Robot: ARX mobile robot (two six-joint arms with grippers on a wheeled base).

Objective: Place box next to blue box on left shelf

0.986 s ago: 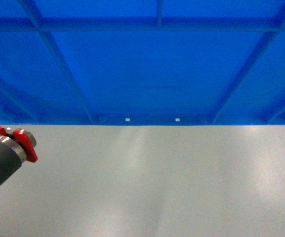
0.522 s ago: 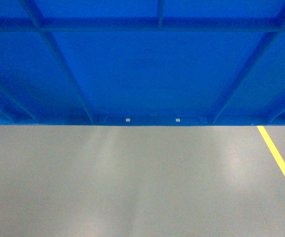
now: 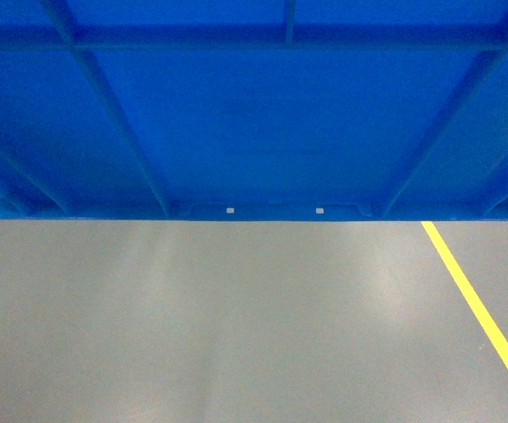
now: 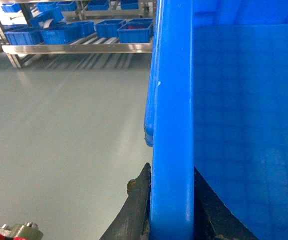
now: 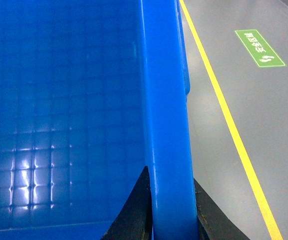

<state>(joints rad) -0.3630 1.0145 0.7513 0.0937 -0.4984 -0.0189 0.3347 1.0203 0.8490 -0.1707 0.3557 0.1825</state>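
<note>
The box (image 3: 254, 115), a big bright blue ribbed crate, fills the top half of the head view, held up above the grey floor. My left gripper (image 4: 171, 210) is shut on the box's left rim (image 4: 172, 110), one black finger (image 4: 136, 210) outside the wall and one inside. On the opposite side my right gripper (image 5: 169, 210) is shut on the right rim (image 5: 163, 100), and the smooth grid-marked inside of the box (image 5: 59, 125) shows beside it. A metal shelf (image 4: 79, 47) holding several small blue boxes (image 4: 134, 32) stands far off in the left wrist view.
Grey floor (image 3: 236, 326) lies below the box. A yellow line (image 3: 478, 308) runs along the floor on the right, with a green floor sign (image 5: 259, 48) beyond it. The shelf's metal legs (image 4: 11, 60) stand at the far left.
The view has swung: the yellow floor line has slid leftward into view, and the red and black arm part seen at lower left a second ago is gone. The box stays held.
</note>
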